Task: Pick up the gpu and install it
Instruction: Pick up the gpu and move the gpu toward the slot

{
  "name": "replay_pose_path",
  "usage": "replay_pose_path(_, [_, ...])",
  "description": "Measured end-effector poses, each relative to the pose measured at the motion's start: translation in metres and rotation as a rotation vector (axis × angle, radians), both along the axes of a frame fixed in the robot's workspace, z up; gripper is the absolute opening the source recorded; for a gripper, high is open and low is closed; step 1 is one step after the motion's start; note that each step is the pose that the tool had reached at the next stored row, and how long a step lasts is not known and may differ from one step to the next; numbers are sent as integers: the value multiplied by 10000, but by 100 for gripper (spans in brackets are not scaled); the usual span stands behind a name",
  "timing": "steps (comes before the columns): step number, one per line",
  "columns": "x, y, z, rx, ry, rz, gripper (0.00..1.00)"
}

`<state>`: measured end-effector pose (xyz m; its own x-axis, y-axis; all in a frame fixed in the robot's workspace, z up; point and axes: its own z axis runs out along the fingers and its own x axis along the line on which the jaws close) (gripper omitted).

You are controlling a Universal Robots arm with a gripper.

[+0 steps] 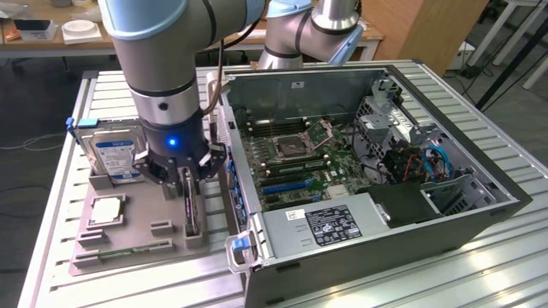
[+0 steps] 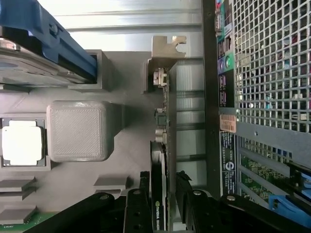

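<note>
Table (image 1: 514, 269) of ribbed aluminium slats carries every item. The largest is the black desktop computer case (image 1: 402, 247), laid on its side with the cover off and the green motherboard (image 1: 291, 160) facing up. The grey-and-blue robot arm (image 1: 158, 58) reaches down at the exterior view's left of the case. It stands over the grey printed parts fixture (image 1: 128, 240), which lies just beside the case wall.

At the fixture's far end, the silver hard drive (image 1: 115, 154) with a blue-white label stands upright in a blue carrier.

The gpu (image 1: 192, 215), a thin flat dark circuit card, stands on its long edge in a slot on the fixture side nearest the case.
- Long axis: parallel to the case wall, running from the hard-drive end toward the near end of the fixture.
- Thin upper edge: faces straight up at the end effector.
- Silver metal bracket (image 2: 167, 48): at the end toward the hard drive.

The black gripper (image 1: 190, 176) sits directly over the card, which lies between its fingers (image 2: 138, 208). The jaws stand partly open, one finger to each flat face, so the closing direction crosses the card's thickness. Nothing is gripped, and the card appears seated in its slot.

The square silver processor (image 1: 104, 210) lies flat in a pocket on the side of the fixture away from the case. The narrow green memory stick (image 1: 128, 251) lies at the near end. Both are apart from the gripper.
</note>
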<state>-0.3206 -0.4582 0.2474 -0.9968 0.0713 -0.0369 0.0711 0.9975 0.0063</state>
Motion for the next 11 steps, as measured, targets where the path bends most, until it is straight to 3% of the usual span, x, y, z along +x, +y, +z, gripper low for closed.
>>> replay_pose_path(11, [-22,-2,-199,0,1,1,36])
